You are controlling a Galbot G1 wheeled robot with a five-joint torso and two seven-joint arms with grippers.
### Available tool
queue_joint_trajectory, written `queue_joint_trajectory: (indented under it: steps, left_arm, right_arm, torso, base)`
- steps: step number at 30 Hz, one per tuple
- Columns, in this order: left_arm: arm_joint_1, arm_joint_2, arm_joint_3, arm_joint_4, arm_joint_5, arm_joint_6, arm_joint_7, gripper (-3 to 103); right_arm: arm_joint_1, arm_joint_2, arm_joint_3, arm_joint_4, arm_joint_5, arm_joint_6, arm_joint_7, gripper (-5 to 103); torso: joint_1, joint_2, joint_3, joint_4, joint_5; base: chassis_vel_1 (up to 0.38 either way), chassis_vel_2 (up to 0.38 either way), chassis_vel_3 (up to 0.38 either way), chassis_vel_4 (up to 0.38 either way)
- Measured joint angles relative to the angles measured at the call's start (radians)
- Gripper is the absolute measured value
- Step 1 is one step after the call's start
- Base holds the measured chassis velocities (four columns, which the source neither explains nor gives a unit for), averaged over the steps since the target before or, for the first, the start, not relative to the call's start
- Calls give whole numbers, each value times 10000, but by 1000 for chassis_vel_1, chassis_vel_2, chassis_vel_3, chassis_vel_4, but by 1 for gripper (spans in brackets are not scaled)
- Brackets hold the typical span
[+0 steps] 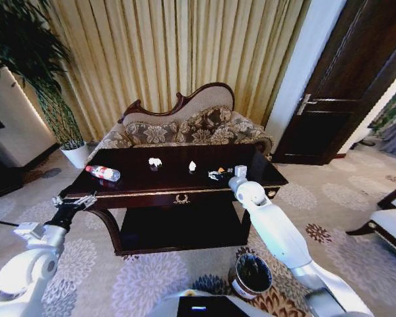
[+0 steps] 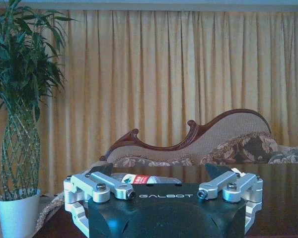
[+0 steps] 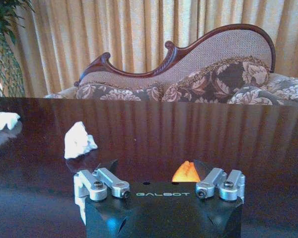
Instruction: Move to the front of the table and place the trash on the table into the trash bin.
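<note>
From the head view, you have the dark glossy bench (image 1: 178,177) straight ahead at 12 o'clock, with the patterned sofa (image 1: 185,129) behind it. The bottle (image 1: 103,173) lies on its side near the bench's left end, at about 10 o'clock. Two white scraps sit on the top: one (image 1: 155,162) left of centre, another (image 1: 192,166) near the middle. Your right gripper (image 1: 219,175) reaches over the right part of the bench at about 1 o'clock; a small orange piece shows at it, but from here you cannot tell how its jaws stand. Your left gripper (image 1: 74,202) hovers just off the bench's front left corner, at about 9 o'clock, jaws spread. The trash bin (image 1: 250,275) stands on the carpet at roughly 1 to 2 o'clock, beside the right arm.

From the left wrist view, the left gripper (image 2: 159,174) is level with the bench edge, jaws wide apart and gripping nothing; the bottle (image 2: 146,179) lies on the bench just ahead between them. A potted plant (image 2: 19,124) stands off to one side.

From the right wrist view, the right gripper (image 3: 154,169) sits low over the bench top, jaws spread. The orange piece (image 3: 186,172) lies between them, close to one finger. A white scrap (image 3: 78,141) rests farther out, and another (image 3: 2,120) sits at the frame's edge.
</note>
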Motion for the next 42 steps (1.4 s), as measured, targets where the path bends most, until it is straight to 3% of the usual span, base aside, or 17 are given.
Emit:
queue_joint_trajectory:
  steps: [11,13,17,20,25,27,42]
  left_arm:
    - [-33,10,69,-5,-23,-8,1,100]
    - [-30,24,59,-11,-37,-15,2,100]
    - [-26,37,41,-13,-54,-22,4,100]
    - [-25,48,35,-20,-70,-27,7,100]
    - [-26,48,37,-26,-75,-33,11,100]
    - [-22,48,38,-28,-81,-39,13,100]
    - [-116,65,130,-31,-142,-57,20,100]
  right_arm:
    - [-178,-9,85,-27,-235,64,1,62]
    - [-183,-38,90,-6,-235,68,0,51]
    - [-183,-57,92,15,-235,73,0,41]
    - [-208,-68,98,39,-234,113,0,25]
    - [-297,-80,163,62,-251,148,0,14]
    - [-360,-103,212,89,-263,175,-1,3]
    - [-631,-346,869,862,130,371,-1,0]
  torso:
    - [0,0,0,0,0]
    - [0,0,0,0,0]
    - [0,1,0,0,0]
    - [0,0,0,0,0]
    - [0,0,0,0,0]
    - [0,1,0,0,0]
    - [0,0,0,0,1]
  base:
    - [0,0,0,0]
    - [0,0,0,0]
    - [0,0,0,0]
    - [0,0,0,0]
    - [0,0,0,0]
    - [0,0,0,0]
    - [0,0,0,0]
